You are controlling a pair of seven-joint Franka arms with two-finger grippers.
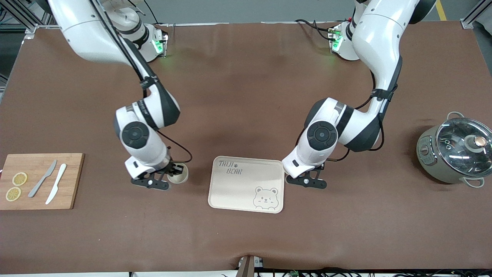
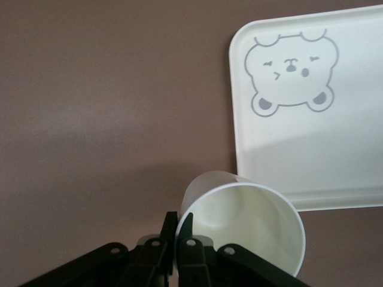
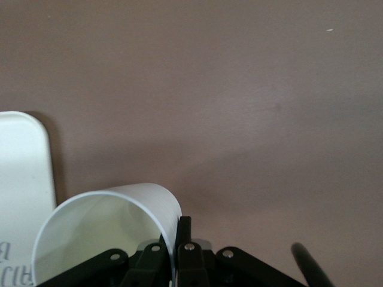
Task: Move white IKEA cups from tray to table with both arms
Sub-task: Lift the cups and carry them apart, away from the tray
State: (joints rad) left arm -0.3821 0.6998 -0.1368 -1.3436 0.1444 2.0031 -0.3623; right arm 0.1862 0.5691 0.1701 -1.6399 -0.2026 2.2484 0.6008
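Note:
My right gripper is shut on the rim of one white cup, low over the table beside the bear-printed tray, toward the right arm's end. In the right wrist view the gripper pinches the cup's wall, one finger inside and one outside. My left gripper is low beside the tray's other edge; its cup is hidden under the wrist in the front view. In the left wrist view the gripper pinches the rim of the second white cup, next to the tray.
A wooden cutting board with two knives and two lemon slices lies at the right arm's end. A grey pot with a glass lid stands at the left arm's end. The tray's edge also shows in the right wrist view.

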